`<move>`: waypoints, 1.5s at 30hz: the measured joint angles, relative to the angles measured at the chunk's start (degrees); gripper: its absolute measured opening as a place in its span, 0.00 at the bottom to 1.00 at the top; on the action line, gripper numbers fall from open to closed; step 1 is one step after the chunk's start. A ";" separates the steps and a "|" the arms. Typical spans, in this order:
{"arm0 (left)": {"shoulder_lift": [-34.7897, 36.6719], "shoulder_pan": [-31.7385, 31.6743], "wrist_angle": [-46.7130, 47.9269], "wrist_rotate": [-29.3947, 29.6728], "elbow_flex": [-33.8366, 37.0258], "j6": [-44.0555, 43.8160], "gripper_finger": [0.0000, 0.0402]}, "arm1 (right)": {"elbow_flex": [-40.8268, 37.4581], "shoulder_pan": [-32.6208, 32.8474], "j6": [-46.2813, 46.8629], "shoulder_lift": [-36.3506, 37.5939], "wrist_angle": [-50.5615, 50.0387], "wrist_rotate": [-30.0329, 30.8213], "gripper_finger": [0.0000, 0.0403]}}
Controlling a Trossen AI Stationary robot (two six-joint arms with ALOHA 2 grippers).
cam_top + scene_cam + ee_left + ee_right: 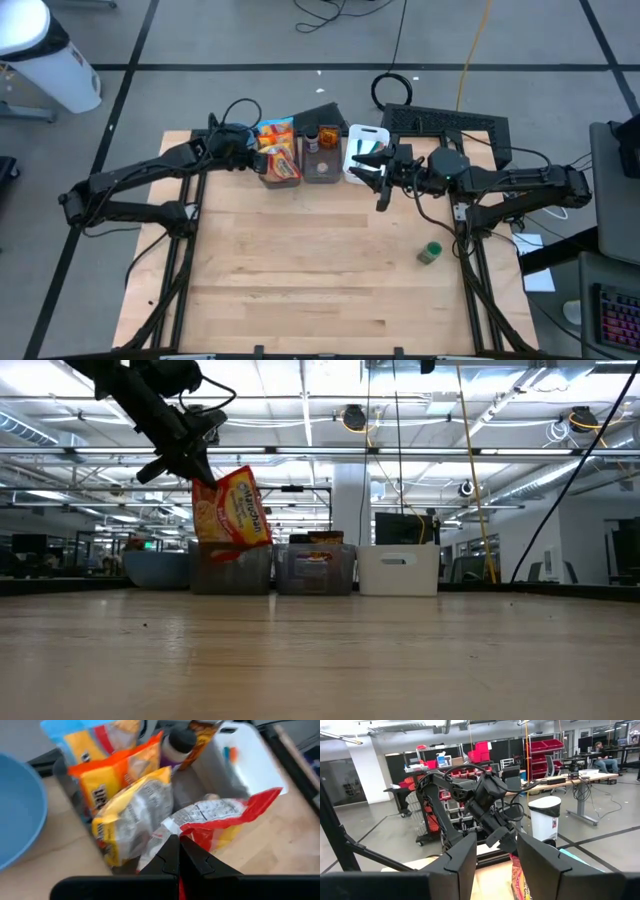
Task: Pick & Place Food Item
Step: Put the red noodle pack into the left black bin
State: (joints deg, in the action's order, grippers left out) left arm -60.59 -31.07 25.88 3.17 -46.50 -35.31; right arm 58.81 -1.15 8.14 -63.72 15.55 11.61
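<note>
A red-and-yellow food packet [234, 508] hangs from my left gripper [196, 472], which is shut on it over the left clear bin [230, 567] at the table's far edge. In the left wrist view the packet [215, 817] shows its white printed back above other snack packets [127, 815] lying in that bin. My right gripper [495, 855] stands open and raised, with nothing between its fingers, in front of the white bin [366, 145]. My left gripper pinches the packet's crimped end [170, 832] between its two fingers. They come slanting down from the table's left side. The packet hangs tilted below the fingers, its lower end [226, 548] at about the height of the clear bin's rim.
A second clear bin [315, 568] holding a dark-capped bottle [177, 742] stands between the left bin and the white bin [398, 568]. A blue bowl [15, 810] sits left of the bins. A small green jar [430, 253] stands on the table's right side.
</note>
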 joint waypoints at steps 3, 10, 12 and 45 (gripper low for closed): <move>-0.17 -0.04 0.79 0.51 0.00 -0.18 0.00 | 0.00 0.00 0.00 0.00 0.00 -0.01 0.33; -0.18 -0.04 0.76 3.93 0.00 -1.31 0.00 | 0.00 0.00 -0.02 0.00 -0.02 -0.01 0.33; -0.18 -0.04 0.62 3.97 0.00 -1.20 0.00 | 0.00 0.00 0.00 0.00 -0.02 -0.01 0.33; -12.16 -3.04 -7.37 -8.96 -0.07 3.23 0.02 | 0.00 0.00 1.68 0.00 -1.50 -1.46 0.33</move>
State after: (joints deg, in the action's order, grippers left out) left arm -72.75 -34.12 18.51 -5.79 -46.57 -32.07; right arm 58.81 -1.15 9.82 -63.72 14.05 10.15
